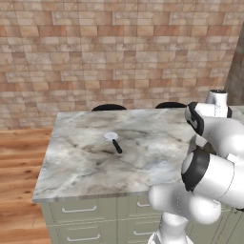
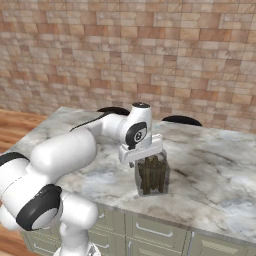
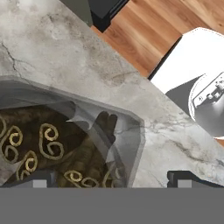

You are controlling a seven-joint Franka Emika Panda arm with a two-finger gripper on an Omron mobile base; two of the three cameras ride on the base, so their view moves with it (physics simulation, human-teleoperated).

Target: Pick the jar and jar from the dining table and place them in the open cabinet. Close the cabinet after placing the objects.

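Note:
A clear glass jar [image 2: 152, 175] with dark brown sticks inside stands on the marble dining table [image 2: 215, 170] near its front edge. My gripper [image 2: 147, 161] hangs straight down right over the jar's top, jaws open wide. In the hand view the jar [image 3: 65, 140] lies toward the left. The left fingertip [image 3: 41, 178] sits over its mouth and the right fingertip [image 3: 188, 178] is clear of its rim, over bare marble [image 3: 65, 52]. Nothing is gripped. The cabinet is out of view. In the left base view my own arm hides the jar.
A small white-headed, black-handled utensil [image 1: 114, 141] lies mid-table. Two dark chair backs [image 1: 108, 107] [image 1: 170, 104] stand at the table's far edge, before a brick wall. Sage-green drawers [image 1: 78, 209] run under the slab. Wood floor [image 1: 19, 162] lies to the left.

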